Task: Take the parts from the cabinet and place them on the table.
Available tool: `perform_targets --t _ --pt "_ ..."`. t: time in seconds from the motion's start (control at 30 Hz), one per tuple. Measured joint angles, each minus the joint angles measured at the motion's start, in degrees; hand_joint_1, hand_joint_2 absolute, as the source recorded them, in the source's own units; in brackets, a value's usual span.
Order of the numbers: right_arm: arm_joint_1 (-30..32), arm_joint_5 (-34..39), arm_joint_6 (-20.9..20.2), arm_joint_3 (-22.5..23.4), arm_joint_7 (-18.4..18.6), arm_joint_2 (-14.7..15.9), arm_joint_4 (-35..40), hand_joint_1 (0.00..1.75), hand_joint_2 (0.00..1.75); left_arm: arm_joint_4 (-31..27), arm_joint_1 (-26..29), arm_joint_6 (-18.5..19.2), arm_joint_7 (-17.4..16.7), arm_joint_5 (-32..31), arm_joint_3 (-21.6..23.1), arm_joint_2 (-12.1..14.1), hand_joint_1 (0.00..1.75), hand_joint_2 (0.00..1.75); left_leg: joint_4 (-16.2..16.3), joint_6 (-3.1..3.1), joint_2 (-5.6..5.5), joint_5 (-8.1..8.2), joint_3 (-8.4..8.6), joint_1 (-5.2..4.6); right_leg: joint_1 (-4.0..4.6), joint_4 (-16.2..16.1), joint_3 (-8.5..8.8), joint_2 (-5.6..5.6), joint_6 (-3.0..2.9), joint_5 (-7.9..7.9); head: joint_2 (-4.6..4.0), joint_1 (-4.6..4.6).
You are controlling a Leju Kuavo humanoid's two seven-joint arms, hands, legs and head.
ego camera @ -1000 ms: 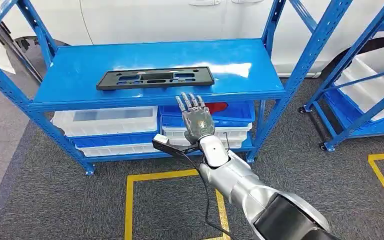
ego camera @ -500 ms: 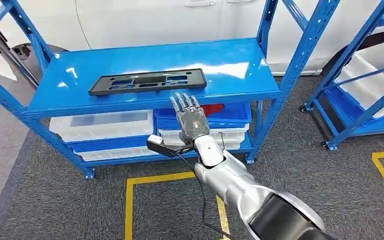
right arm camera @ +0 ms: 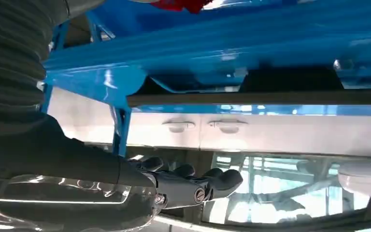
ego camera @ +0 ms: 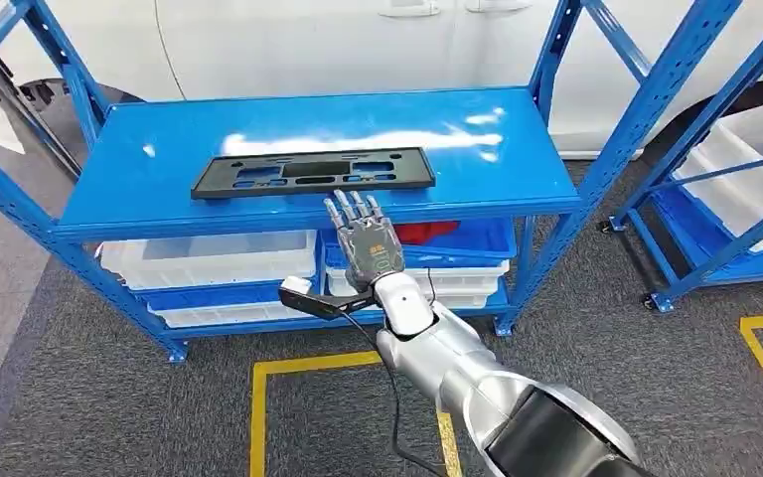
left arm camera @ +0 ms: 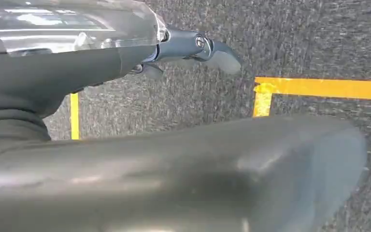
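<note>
black flat slotted part [ego camera: 313,172], lying lengthwise on blue cabinet [ego camera: 517,159] top shelf, nr front edge

Blue shelf rack [ego camera: 159,159], top shelf carries one flat black part [ego camera: 313,172], lying just beyond the right hand [ego camera: 370,248] fingertips. Lower shelf below the hand: white bins [ego camera: 209,256] and blue bins [ego camera: 457,243].

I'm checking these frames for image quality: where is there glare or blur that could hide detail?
Head view: a white glare streak on the shelf behind the black part, which stays sharp. Left wrist view: a blurred dark body part up close; the carpet is sharp. Right wrist view: the shelf's underside is soft.
</note>
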State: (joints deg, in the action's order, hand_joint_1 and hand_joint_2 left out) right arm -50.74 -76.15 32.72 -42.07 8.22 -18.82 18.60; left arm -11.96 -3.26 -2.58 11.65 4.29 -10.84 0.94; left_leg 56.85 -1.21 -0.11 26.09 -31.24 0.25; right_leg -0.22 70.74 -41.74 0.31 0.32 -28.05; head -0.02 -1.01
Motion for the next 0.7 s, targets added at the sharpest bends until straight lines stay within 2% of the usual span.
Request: perform_targets --t 0.07,0.1,0.13,0.17,0.2,0.23,0.27,0.3,0.37,0.4,0.43,0.47,0.5,0.57,0.6,0.63,0.67,0.7 --pt "-0.20 0.11 0.09 0.09 -0.11 0.00 0.00 0.00 1.75 0.00 -0.10 0.02 0.00 -0.18 -0.02 -0.09 0.00 0.00 -0.08 0.18 -0.04 1.07 1.15 -0.14 0.39 -10.79 3.87 -0.05 -1.10 7.03 0.00 0.00" --pt "-0.31 0.15 0.09 0.28 -0.18 0.02 -0.09 0.00 1.75 0.09 -0.15 0.00 -0.02 -0.20 -0.02 -0.22 0.00 0.00 0.11 0.56 -0.02 1.42 1.69 -0.27 0.79 -11.87 4.08 -0.17 -1.18 5.87 0.00 -0.02" --pt "-0.38 0.18 0.07 0.41 -0.22 0.00 -0.13 0.00 1.75 0.09 -0.40 -0.07 -0.02 -0.20 -0.04 -0.22 0.00 0.00 0.12 0.98 -0.06 1.70 1.35 -0.17 0.96 -12.83 4.42 -0.09 -1.33 5.18 0.00 0.09" --pt "-0.32 0.18 0.07 0.46 -0.28 0.02 -0.15 0.00 1.75 0.09 -0.52 -0.15 -0.07 -0.20 -0.04 -0.22 0.00 0.00 -0.31 1.39 -0.04 1.95 1.65 -0.07 1.15 -12.98 4.50 -0.05 -1.59 5.60 0.00 0.04" --pt "-0.30 0.24 0.07 0.55 -0.33 0.02 -0.20 0.00 1.75 0.09 -0.27 -0.17 -0.09 -0.20 -0.07 -0.22 0.00 0.00 0.70 1.82 0.02 1.32 1.84 -0.15 1.03 -13.24 4.89 0.03 -2.00 5.47 0.00 -0.02" --pt "-0.43 0.37 0.07 0.72 -0.33 0.02 -0.15 0.00 1.75 0.09 -0.15 -0.20 -0.11 -0.20 -0.07 -0.20 0.00 0.00 0.54 2.18 0.04 1.68 2.50 -0.14 0.84 -13.58 5.86 0.09 -2.43 5.28 0.00 0.00" --pt "-0.47 0.37 0.07 0.83 -0.37 -0.11 -0.13 0.00 1.75 0.09 -0.18 -0.22 -0.11 -0.20 -0.11 -0.15 0.00 0.00 1.36 2.15 0.08 2.34 2.26 0.09 0.60 -14.08 6.66 0.10 -2.61 5.28 0.02 0.00" --pt "-0.67 0.48 0.02 0.87 -0.35 -0.15 -0.15 0.00 1.75 0.09 -0.29 -0.20 -0.07 -0.22 -0.11 -0.33 0.00 0.00 3.91 2.56 0.03 2.83 1.01 0.09 0.45 -14.19 7.23 0.02 -2.87 5.04 0.00 -0.02" --pt "-0.79 0.48 -0.04 0.90 -0.53 -0.33 -0.15 0.00 1.75 0.09 -0.31 -0.20 -0.07 -0.22 -0.15 -0.31 0.00 0.00 11.85 3.44 0.04 5.09 -4.04 0.44 0.44 -14.18 7.75 0.06 -2.96 4.45 0.00 0.00" --pt "-0.57 0.48 -0.06 0.90 -0.55 -0.37 -0.17 0.00 1.75 0.09 -0.31 -0.20 -0.07 -0.22 -0.24 -0.31 0.00 0.00 16.01 3.87 0.05 7.08 -7.13 0.52 0.44 -14.15 8.15 0.06 -2.94 3.94 0.00 -0.02" --pt "-0.34 0.48 -0.09 0.94 -0.55 -0.37 -0.26 0.00 1.75 0.09 -0.12 -0.15 -0.07 -0.22 -0.33 -0.31 0.00 0.00 17.84 4.03 0.06 7.77 -9.11 0.58 0.42 -14.11 8.67 0.12 -2.90 3.49 0.00 -0.02" --pt "-0.18 0.48 -0.09 0.94 -0.55 -0.37 -0.33 0.00 1.75 0.09 0.04 -0.13 -0.09 -0.22 -0.37 -0.31 0.00 0.00 16.83 4.04 0.06 6.83 -9.55 0.65 0.39 -14.10 9.28 0.20 -2.83 3.04 0.00 0.00" --pt "-0.14 0.48 -0.09 0.94 -0.57 -0.39 -0.33 0.00 1.75 0.09 0.13 -0.13 -0.09 -0.20 -0.39 -0.31 0.00 0.00 13.64 3.76 0.06 4.42 -8.92 0.70 0.36 -14.07 9.95 0.27 -2.71 2.54 0.00 0.00" --pt "-0.25 0.48 -0.09 0.94 -0.59 -0.50 -0.31 0.00 1.75 0.09 0.11 -0.13 -0.09 -0.20 -0.39 -0.26 0.00 0.00 3.14 3.53 0.08 -3.52 -5.62 0.71 0.32 -13.92 11.42 0.27 -2.33 1.36 0.00 0.00" --pt "-0.27 0.48 -0.09 0.96 -0.61 -0.55 -0.35 0.00 1.75 0.18 0.27 -0.13 -0.09 -0.20 -0.42 -0.26 0.00 0.00 0.33 3.33 0.11 -5.70 -5.17 0.68 0.40 -13.90 11.60 0.25 -2.11 0.91 0.00 0.00" --pt "-0.36 0.48 -0.11 0.96 -0.66 -0.59 -0.39 0.00 1.75 0.26 0.08 -0.13 -0.11 -0.22 -0.42 -0.26 0.00 0.00 -0.01 2.51 0.18 -3.36 -5.09 0.22 0.60 -13.78 11.33 0.37 -1.73 0.76 0.00 0.00" --pt "-0.33 0.50 -0.13 0.98 -0.66 -0.59 -0.37 0.00 1.75 0.26 -0.14 -0.13 -0.09 -0.20 -0.42 -0.26 0.00 0.00 0.25 1.82 0.09 -4.51 -5.11 0.19 0.63 -13.74 11.16 0.36 -1.34 0.51 0.00 -0.02" --pt "-0.28 0.48 -0.11 0.98 -0.66 -0.61 -0.37 0.00 1.75 0.26 -0.01 -0.13 -0.13 -0.20 -0.42 -0.26 0.00 0.00 0.33 1.52 0.02 -4.32 -5.13 0.09 0.59 -13.87 11.32 0.36 -1.06 0.32 0.00 0.00"
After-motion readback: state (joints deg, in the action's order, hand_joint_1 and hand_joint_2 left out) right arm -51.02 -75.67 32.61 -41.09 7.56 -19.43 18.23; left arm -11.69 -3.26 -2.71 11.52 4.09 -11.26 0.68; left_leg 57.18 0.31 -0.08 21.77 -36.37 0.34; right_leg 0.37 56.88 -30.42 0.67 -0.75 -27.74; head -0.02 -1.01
